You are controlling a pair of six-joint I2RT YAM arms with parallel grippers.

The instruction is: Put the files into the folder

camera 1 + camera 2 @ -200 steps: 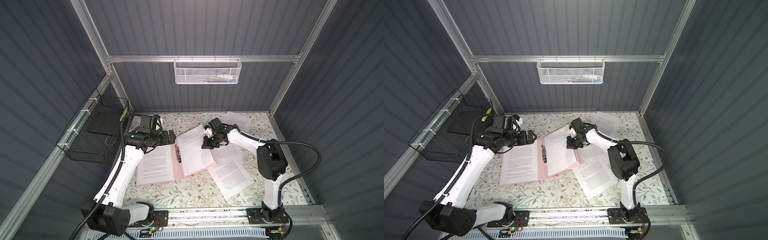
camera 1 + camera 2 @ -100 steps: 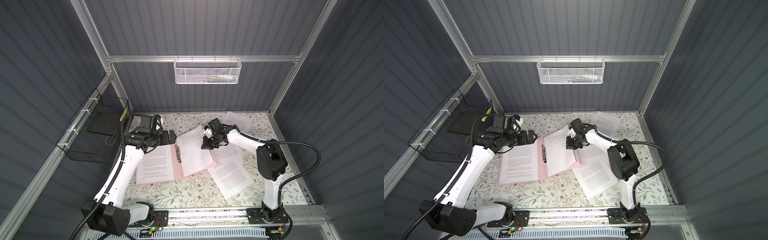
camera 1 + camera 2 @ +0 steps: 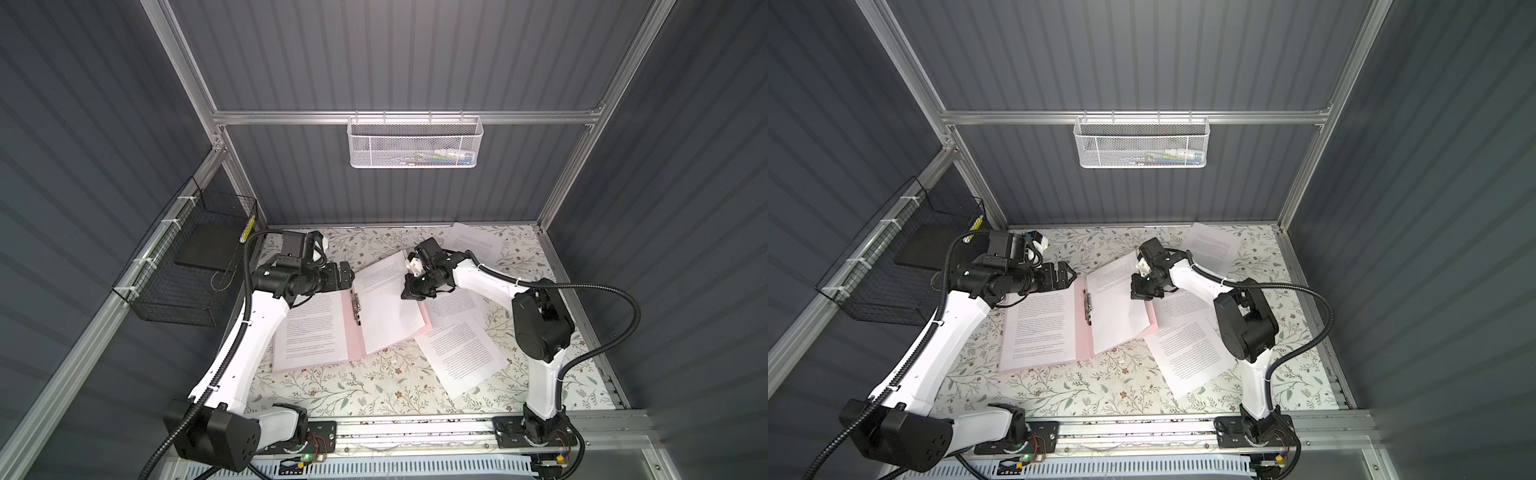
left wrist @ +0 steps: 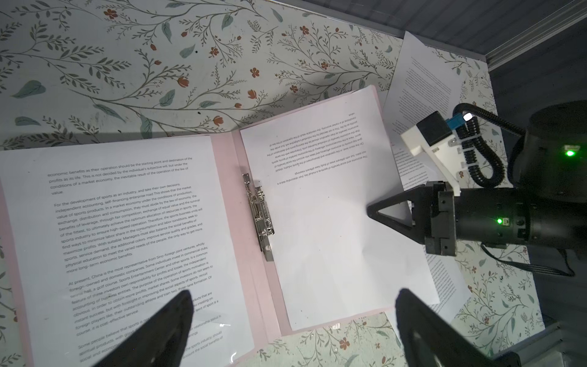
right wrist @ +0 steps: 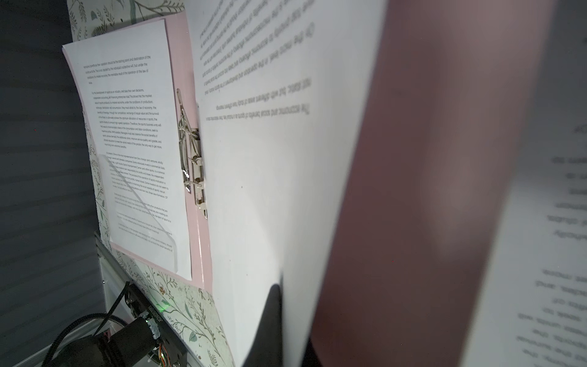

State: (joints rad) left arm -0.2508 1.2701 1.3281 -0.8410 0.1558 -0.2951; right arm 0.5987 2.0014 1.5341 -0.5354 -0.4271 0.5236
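Note:
The pink folder (image 3: pixel 355 345) (image 3: pixel 1084 343) lies open on the table with its silver clip (image 3: pixel 354 307) (image 4: pixel 259 216) by the spine. One printed file (image 3: pixel 311 336) (image 4: pixel 127 222) lies flat on its left half. My right gripper (image 3: pixel 409 291) (image 3: pixel 1138 293) (image 5: pixel 289 317) is shut on the right edge of another file (image 3: pixel 386 307) (image 4: pixel 317 222) (image 5: pixel 270 190). That edge is lifted above the folder's right half. My left gripper (image 3: pixel 347 276) (image 3: pixel 1069 274) (image 4: pixel 293 295) hovers open and empty above the folder's far edge near the spine.
Loose files lie right of the folder: one (image 3: pixel 461 357) at the front, one (image 3: pixel 455 305) partly under it, one (image 3: pixel 473 243) in the back corner. A black wire basket (image 3: pixel 187 270) hangs on the left wall and a white mesh basket (image 3: pixel 415 143) on the back wall.
My left gripper has crept slightly to the right. The right gripper and its sheet have edged slightly toward the spine. Both grips are unchanged.

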